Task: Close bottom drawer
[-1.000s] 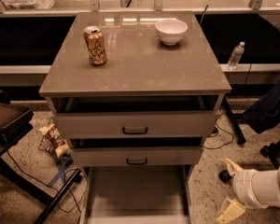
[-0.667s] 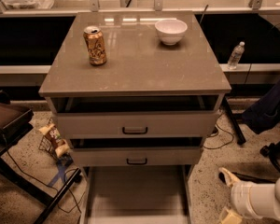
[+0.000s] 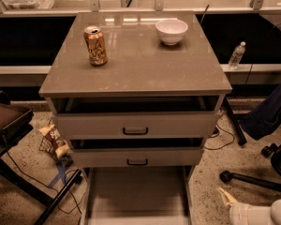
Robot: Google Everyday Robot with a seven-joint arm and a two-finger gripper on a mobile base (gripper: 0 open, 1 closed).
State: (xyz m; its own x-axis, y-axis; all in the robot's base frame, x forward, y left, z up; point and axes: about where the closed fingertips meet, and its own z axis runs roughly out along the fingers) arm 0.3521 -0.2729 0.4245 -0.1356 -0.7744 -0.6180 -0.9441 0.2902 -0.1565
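The bottom drawer (image 3: 138, 191) is pulled far out of the pale grey cabinet (image 3: 136, 74). Its long flat tray reaches the lower edge of the camera view, and its front and pull are out of view. The two taller drawers above, the top one (image 3: 136, 124) and the middle one (image 3: 136, 156), each stand slightly out, with black pulls. My gripper (image 3: 234, 207), on a white arm, is low at the bottom right. It is to the right of the drawer's tray and apart from it.
A drink can (image 3: 95, 46) and a white bowl (image 3: 171, 31) stand on the cabinet top. A snack bag (image 3: 54, 139) and cables lie on the floor at left, beside a dark chair (image 3: 9, 121). A water bottle (image 3: 236, 55) and an office chair base (image 3: 262, 177) are at right.
My gripper has moved down, so less of it shows at the lower right corner. The drawers have not moved.
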